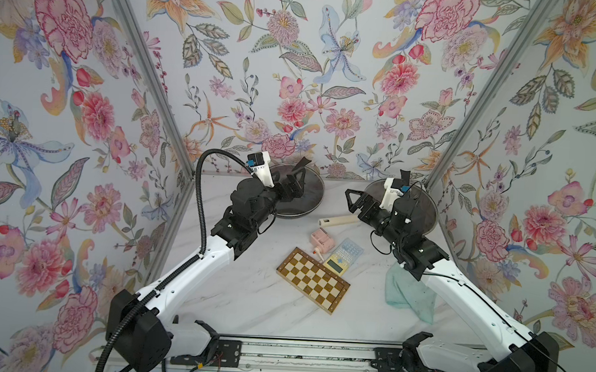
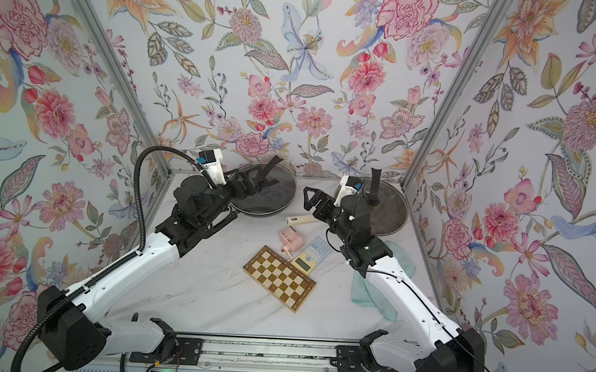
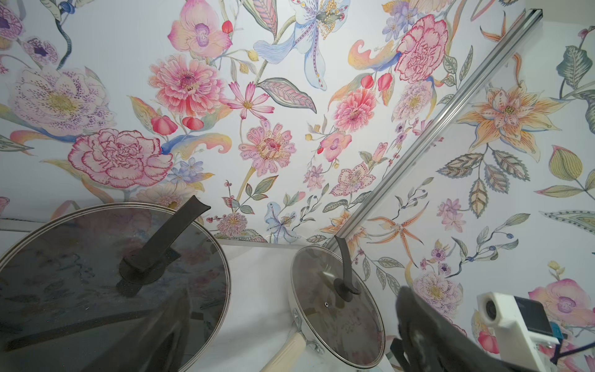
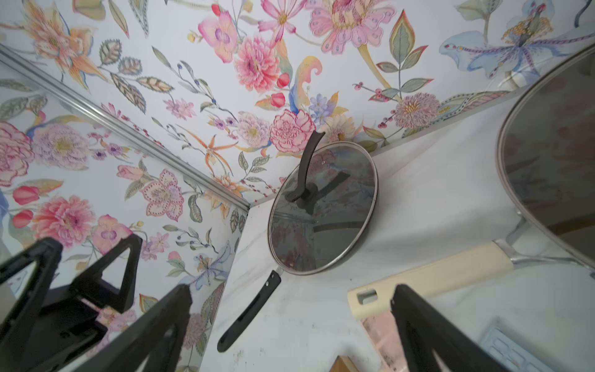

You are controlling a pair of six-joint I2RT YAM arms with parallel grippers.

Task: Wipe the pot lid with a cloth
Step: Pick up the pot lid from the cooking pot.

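In both top views we see our left pincer (image 1: 294, 188) spread over the dark pan's glass lid (image 1: 312, 191) and the right pincer (image 1: 358, 204) spread beside the cream-handled pan's lid (image 1: 426, 211). The mint cloth (image 1: 408, 294) lies crumpled on the table (image 1: 248, 296) under the right arm (image 1: 459, 289). Left wrist: both lids sit on their pans. Right wrist: pincer fingers (image 4: 407, 306) gape wide.

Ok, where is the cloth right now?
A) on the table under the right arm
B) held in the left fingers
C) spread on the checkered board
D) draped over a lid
A: the cloth lies crumpled on the table, partly under the right arm.
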